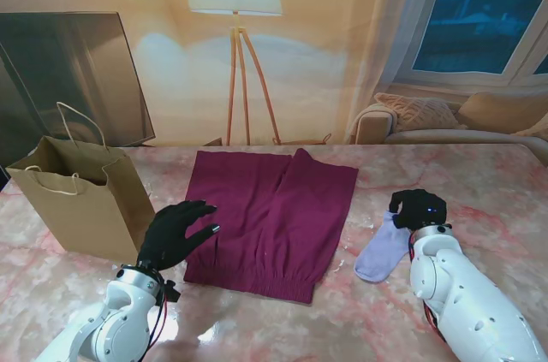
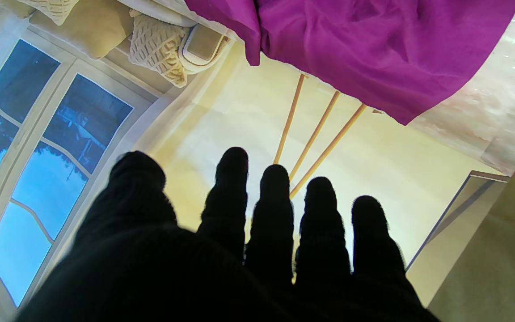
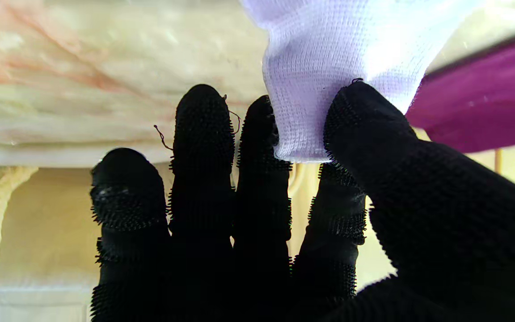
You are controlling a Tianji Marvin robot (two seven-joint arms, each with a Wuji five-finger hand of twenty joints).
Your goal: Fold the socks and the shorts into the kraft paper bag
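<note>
The lilac sock (image 1: pixel 383 252) lies near the right side of the marble table (image 1: pixel 479 174), just beside the maroon shorts (image 1: pixel 272 218) spread flat at the table's middle; my right hand (image 1: pixel 417 208) pinches the sock's far end between thumb (image 3: pixel 373 129) and fingers (image 3: pixel 262 134). My left hand (image 1: pixel 175 232) hovers with fingers spread and holding nothing, over the shorts' left edge. The kraft paper bag (image 1: pixel 81 199) stands upright and open-mouthed near the table's left edge, just beside that hand.
</note>
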